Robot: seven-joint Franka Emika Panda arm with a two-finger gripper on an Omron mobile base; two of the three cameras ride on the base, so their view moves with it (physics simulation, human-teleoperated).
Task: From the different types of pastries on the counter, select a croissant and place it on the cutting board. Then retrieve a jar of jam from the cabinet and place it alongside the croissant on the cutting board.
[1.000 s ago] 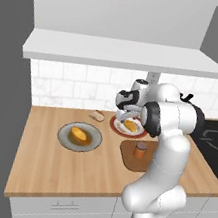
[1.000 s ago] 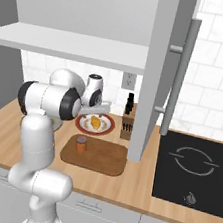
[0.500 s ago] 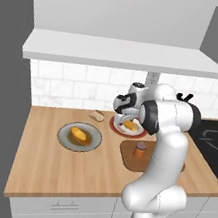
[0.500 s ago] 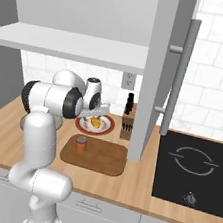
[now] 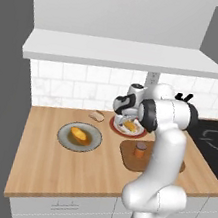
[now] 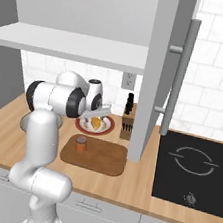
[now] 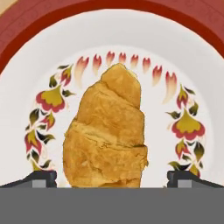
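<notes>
Claw: gripper poised low over the red-rimmed plate, released; the two finger tips stand wide apart at either flank of the croissant, neither visibly touching it.
Croissant: croissant lies between the tips, directly ahead of the claw, long axis running away from it; it sits on the white floral centre of the plate. In the base views it shows as a golden lump just under the hand.
Board: cutting board sits near the claw, on the robot's side of the plate; its edge lies just beside the plate rim.
Jar: jar of jam stands upright on the board, at the end nearest the claw.
Other pastries: orange bun on a grey plate, well off to the claw's left; pale tan pastry on the bare counter, near the claw's left.
Knife block: knife block stands just right of the red-rimmed plate.
Cabinet: cabinet shelf slab hangs above the claw.
</notes>
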